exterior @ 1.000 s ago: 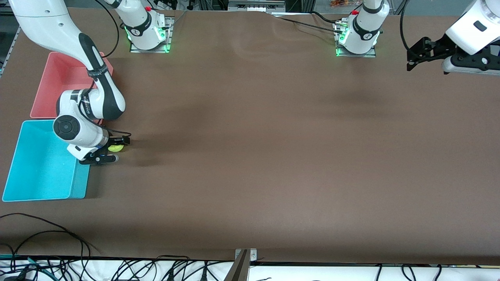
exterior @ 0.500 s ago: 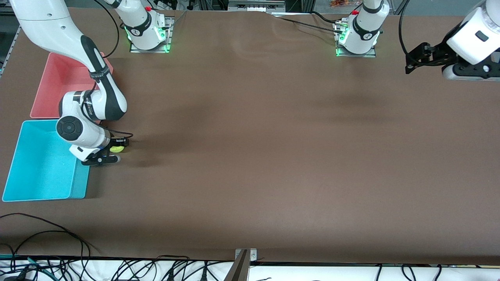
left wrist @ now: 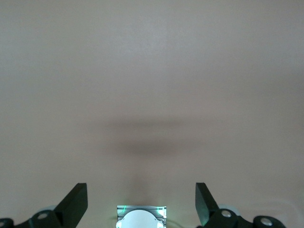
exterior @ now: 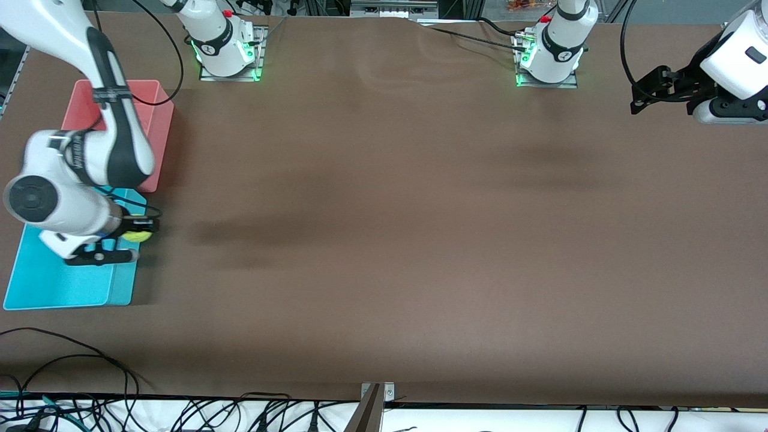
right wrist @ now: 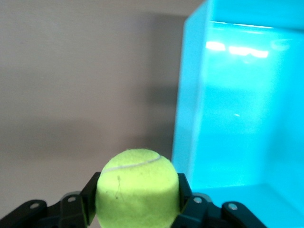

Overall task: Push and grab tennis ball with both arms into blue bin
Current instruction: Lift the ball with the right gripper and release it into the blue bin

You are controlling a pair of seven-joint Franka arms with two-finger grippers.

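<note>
My right gripper [exterior: 141,231] is shut on the yellow-green tennis ball [exterior: 137,234] and holds it in the air over the blue bin's [exterior: 60,282] wall that faces the table's middle. In the right wrist view the ball [right wrist: 137,186] sits squeezed between the two black fingers [right wrist: 91,194], with the blue bin's [right wrist: 242,104] open inside beside it. My left gripper [exterior: 637,99] is open and empty, raised over the left arm's end of the table; in its wrist view [left wrist: 141,202] only bare table lies under it.
A pink bin [exterior: 153,105] stands right beside the blue bin, farther from the front camera, partly covered by my right arm. Loose black cables lie along the table's front edge [exterior: 72,360]. The arm bases [exterior: 228,54] stand at the back.
My right gripper has lifted the ball off the table and carried it toward the blue bin, from beside the bin to over its wall. The left gripper has shifted slightly.
</note>
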